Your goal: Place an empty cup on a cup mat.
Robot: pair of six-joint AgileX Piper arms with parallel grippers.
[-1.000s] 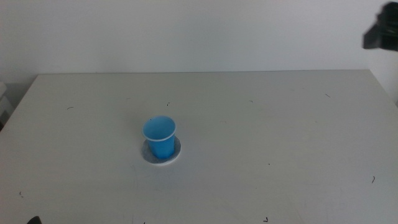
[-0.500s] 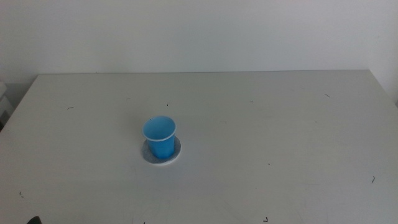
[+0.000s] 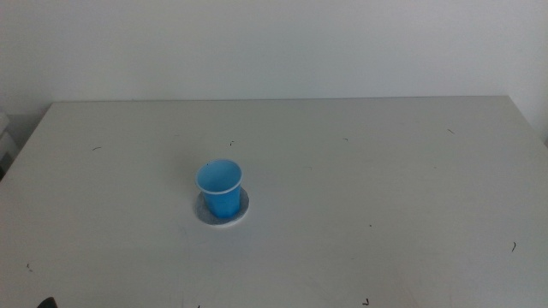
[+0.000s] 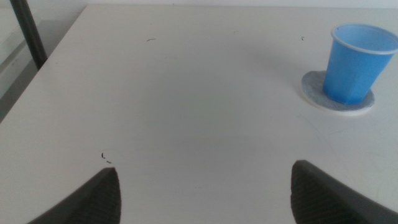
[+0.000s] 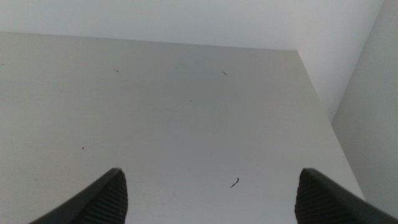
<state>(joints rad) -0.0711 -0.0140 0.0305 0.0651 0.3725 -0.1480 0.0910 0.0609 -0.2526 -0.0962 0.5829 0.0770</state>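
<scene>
Cup (image 3: 220, 188): small, bright blue, tapered, thin pale rim, blue inside; upright, nothing visible within. Seated on cup mat (image 3: 223, 209), base inside the mat's edge, a crescent of mat showing around the foot. Also seen in left wrist view: cup (image 4: 356, 63) on cup mat (image 4: 313, 87), ahead of the left gripper and off toward one jaw's side, well apart from both jaws, untouched.

Cup mat: flat round disc, mottled grey top, white edge, slightly wider than the cup's base. Flat on table (image 3: 385, 171), left of centre in the middle view.

Left gripper (image 4: 205, 186): jaws spread wide, nothing between them, only bare table in the gap. Held low over the table's near-left area, table edge and a dark upright bar (image 4: 28, 31) off to one side.

Right gripper (image 5: 211, 186): jaws spread wide, gripping nothing. Over the table's near-right area, a far corner well ahead, pale wall beyond; cup and mat outside its view.

Table: pale grey-white, matte, scattered small dark specks and scratches. Only the left gripper's tip visible in the middle view, at the bottom-left edge.
</scene>
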